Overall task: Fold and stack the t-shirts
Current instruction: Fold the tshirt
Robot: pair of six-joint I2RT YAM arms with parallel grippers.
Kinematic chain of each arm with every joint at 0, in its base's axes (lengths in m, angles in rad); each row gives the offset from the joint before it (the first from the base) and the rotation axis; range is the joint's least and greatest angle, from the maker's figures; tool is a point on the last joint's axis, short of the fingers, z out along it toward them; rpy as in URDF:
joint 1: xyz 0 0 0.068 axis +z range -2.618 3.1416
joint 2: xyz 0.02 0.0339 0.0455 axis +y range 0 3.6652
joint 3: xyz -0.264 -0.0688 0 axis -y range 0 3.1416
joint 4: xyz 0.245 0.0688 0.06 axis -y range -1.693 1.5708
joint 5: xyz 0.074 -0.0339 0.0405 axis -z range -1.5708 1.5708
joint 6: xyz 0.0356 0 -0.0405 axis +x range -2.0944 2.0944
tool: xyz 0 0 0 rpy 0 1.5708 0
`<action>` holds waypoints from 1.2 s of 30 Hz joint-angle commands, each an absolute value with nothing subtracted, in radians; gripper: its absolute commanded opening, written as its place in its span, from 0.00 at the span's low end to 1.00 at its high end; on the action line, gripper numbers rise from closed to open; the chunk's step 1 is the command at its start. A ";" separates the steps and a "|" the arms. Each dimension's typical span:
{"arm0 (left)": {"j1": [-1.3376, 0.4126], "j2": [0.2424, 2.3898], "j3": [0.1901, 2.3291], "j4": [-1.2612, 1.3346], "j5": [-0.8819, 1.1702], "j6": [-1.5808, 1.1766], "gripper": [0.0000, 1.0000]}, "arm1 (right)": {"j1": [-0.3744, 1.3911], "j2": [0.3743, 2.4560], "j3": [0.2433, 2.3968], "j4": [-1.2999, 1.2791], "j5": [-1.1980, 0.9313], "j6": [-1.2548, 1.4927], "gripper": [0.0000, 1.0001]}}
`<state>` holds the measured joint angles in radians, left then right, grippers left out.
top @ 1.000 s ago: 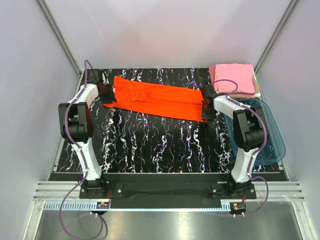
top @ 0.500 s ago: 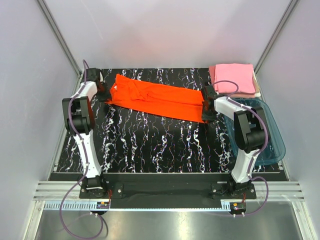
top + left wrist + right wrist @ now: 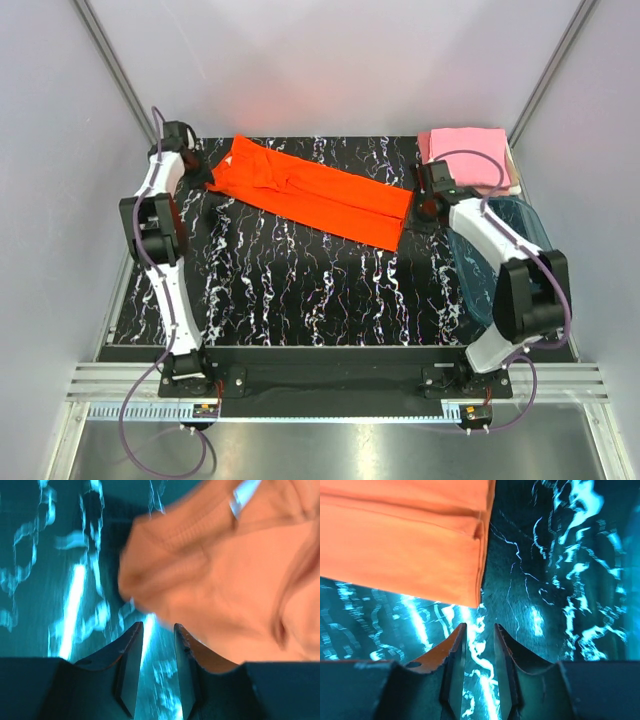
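Note:
The orange-red t-shirt (image 3: 315,192) lies folded into a long strip, slanting across the back of the black marbled table (image 3: 300,280). My left gripper (image 3: 202,176) sits just off its left end, with the jaws slightly apart and empty. In the left wrist view the gripper (image 3: 157,627) is over bare table with blurred orange cloth (image 3: 225,575) ahead. My right gripper (image 3: 427,207) is just off the shirt's right end. In the right wrist view it (image 3: 479,627) is slightly open and empty, below the shirt's corner (image 3: 405,545). Folded pink t-shirts (image 3: 466,158) are stacked at the back right.
A translucent teal plastic tub (image 3: 530,275) stands at the right edge, under the right arm. Grey walls and metal rails enclose the table. The pink stack rests on a white board (image 3: 514,185).
Both grippers have let go of the orange shirt's ends and pulled back from it. The shirt's left end has shifted toward the back. The right arm has swung out over the tub.

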<state>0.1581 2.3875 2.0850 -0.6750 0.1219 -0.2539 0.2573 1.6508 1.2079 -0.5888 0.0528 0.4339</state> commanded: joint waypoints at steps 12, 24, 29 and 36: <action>-0.208 1.514 1.136 -0.109 0.212 -0.920 0.32 | 0.239 1.290 1.221 -0.646 0.084 0.483 0.38; -0.751 1.724 1.069 0.146 -0.101 -1.369 0.39 | 0.239 1.086 1.180 -0.658 0.044 0.492 0.40; -0.807 1.838 1.123 0.179 -0.172 -1.440 0.40 | 0.238 1.055 1.169 -0.664 0.046 0.494 0.39; -0.825 2.005 1.192 0.273 -0.181 -1.511 0.41 | 0.238 1.029 1.157 -0.678 0.063 0.469 0.40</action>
<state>-0.8207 1.9606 1.1179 0.1734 -0.1169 -1.4647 0.2413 1.0584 1.1606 -0.6785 0.0589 0.4862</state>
